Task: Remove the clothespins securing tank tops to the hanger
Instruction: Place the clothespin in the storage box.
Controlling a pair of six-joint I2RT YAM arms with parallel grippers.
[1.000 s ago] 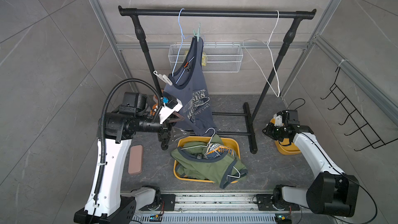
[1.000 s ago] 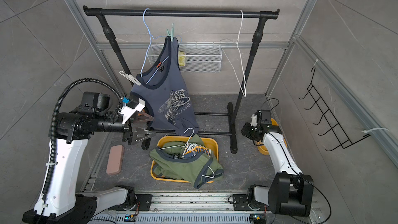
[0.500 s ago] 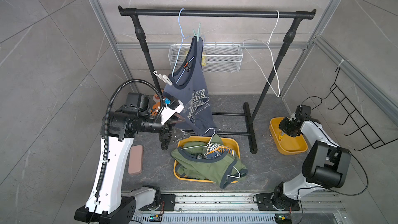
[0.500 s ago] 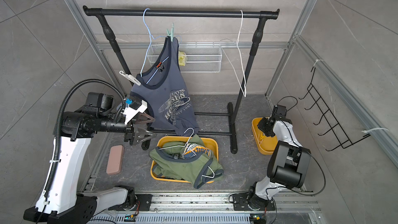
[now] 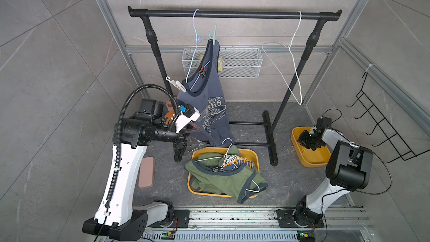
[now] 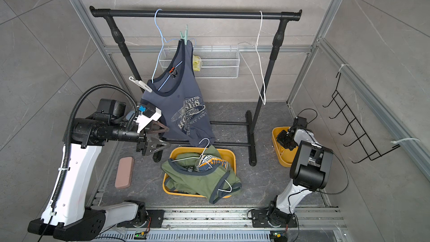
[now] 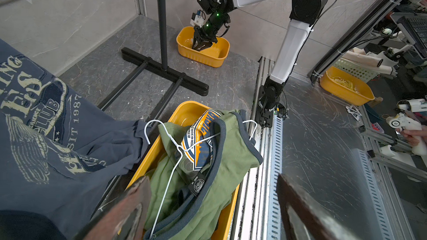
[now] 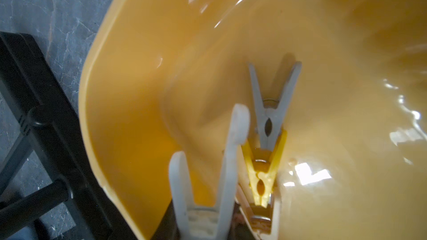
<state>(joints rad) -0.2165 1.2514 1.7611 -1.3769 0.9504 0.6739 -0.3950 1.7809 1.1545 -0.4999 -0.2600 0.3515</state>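
Note:
A navy tank top [image 5: 208, 103] [image 6: 179, 105] hangs by one shoulder from a blue hanger [image 5: 195, 31] on the black rack. A mint clothespin [image 5: 213, 35] [image 6: 184, 36] pins that shoulder, and a white clothespin [image 5: 176, 84] [image 6: 140, 84] sits at the hanger's low end. Two olive tank tops [image 5: 223, 178] [image 7: 208, 158] lie heaped in a yellow bin [image 5: 253, 153]. My left gripper [image 5: 187, 137] [image 7: 210, 181] stands open beside the navy top's hem, above that bin. My right gripper [image 5: 304, 139] [image 8: 203, 227] is down in a small yellow bin [image 5: 311, 162], shut on a white clothespin [image 8: 208, 169]; grey and yellow clothespins [image 8: 268, 116] lie there.
An empty white hanger [image 5: 295, 66] hangs at the rack's right end. A wire basket [image 5: 239, 66] is on the back wall, and black wire hooks [image 5: 384, 124] on the right wall. A pink block [image 5: 146, 172] lies on the floor. The rack's foot [image 5: 270, 138] stands between the bins.
The right arm has folded back on itself while its gripper has come down into the small bin with the white clothespin. The left gripper has edged slightly toward the navy top.

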